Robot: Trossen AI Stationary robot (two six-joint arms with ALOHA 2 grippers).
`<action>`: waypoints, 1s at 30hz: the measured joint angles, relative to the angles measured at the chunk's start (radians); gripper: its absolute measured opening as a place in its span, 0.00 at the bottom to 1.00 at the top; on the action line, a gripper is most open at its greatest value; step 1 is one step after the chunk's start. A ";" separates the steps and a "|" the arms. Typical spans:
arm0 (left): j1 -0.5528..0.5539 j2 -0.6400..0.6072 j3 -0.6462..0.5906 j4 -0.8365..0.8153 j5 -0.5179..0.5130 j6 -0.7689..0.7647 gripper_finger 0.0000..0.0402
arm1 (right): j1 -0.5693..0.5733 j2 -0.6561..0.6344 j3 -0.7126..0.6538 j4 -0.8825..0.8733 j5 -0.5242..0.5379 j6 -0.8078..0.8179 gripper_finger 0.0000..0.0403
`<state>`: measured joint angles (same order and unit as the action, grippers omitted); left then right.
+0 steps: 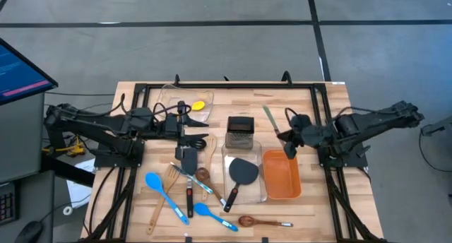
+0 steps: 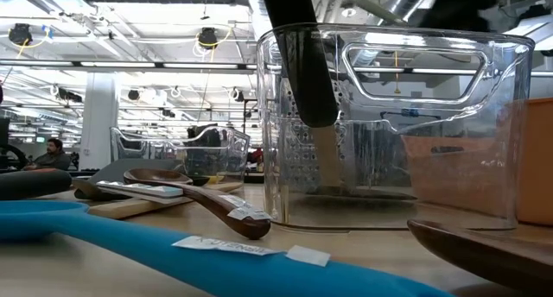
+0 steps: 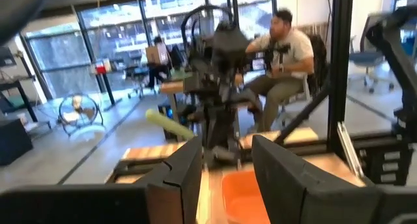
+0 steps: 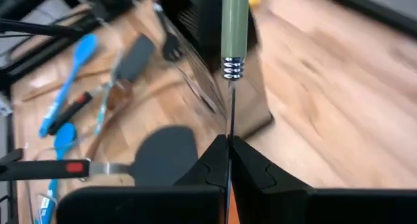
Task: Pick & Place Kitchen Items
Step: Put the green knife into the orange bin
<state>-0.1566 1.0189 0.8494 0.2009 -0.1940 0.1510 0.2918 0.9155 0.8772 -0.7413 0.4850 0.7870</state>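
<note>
Kitchen items (image 1: 189, 188) are lying in a loose heap on the near left part of the desk (image 1: 318, 158): blue spoons, wooden spoons, a black turner and a red-handled tool, with a steel box grater (image 1: 241, 132) standing further back at the middle. The right claw (image 4: 229, 140) is pressing its fingers together on a thin metal blade with a green handle (image 1: 271, 120), holding this utensil above the desk just beyond the orange bin (image 1: 281, 174), so the step in hand looks like a carry toward a container. The next move probably calls for bringing the blade over the orange bin or the clear tub (image 1: 244, 174), where a black spatula (image 1: 239, 176) is already resting, and then letting go. The left claw (image 1: 185, 124) is hovering with its fingers (image 3: 184, 176) apart and nothing between them, near a clear tub holding a yellow spoon (image 1: 198, 105).
</note>
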 joint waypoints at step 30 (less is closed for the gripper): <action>0.001 0.001 0.000 -0.052 0.000 -0.002 0.30 | 0.585 0.374 -0.120 -0.076 0.117 0.940 0.00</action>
<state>-0.1558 1.0199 0.8490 0.1489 -0.1936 0.1486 0.8764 1.2891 0.7574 -0.8173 0.6018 1.7267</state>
